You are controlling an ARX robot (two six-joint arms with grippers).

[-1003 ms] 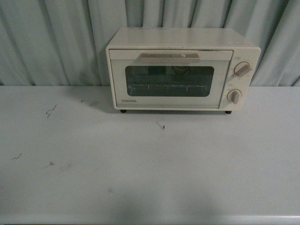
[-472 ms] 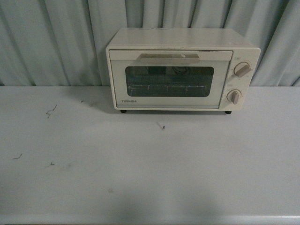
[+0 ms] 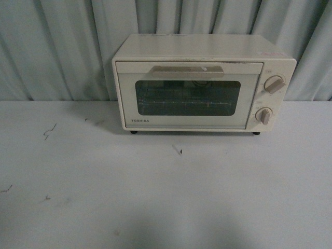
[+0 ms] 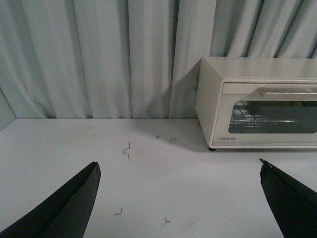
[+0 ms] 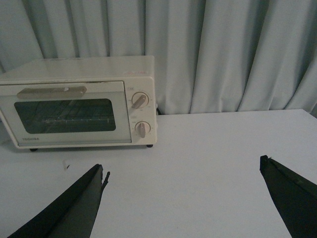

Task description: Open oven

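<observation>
The cream-white oven (image 3: 202,83) stands at the back of the table against the curtain, its glass door shut. Its flat bar handle (image 3: 188,71) runs along the door's top and two round knobs (image 3: 274,84) sit on its right side. A wire rack shows behind the glass (image 3: 188,98). Neither arm appears in the front view. In the left wrist view the oven (image 4: 257,101) is far ahead and my left gripper (image 4: 179,164) is open over bare table. In the right wrist view the oven (image 5: 79,101) is likewise far ahead, and my right gripper (image 5: 182,167) is open with nothing between its fingers.
A pale folded curtain (image 3: 62,46) hangs right behind the oven. The white table (image 3: 166,197) carries small dark scuffs (image 3: 49,130) on its left part and one mark (image 3: 179,151) in front of the oven.
The front view has shifted: the oven now looks slightly larger and lower in the frame, and the table's near edge has left the picture. The oven door stays shut.
</observation>
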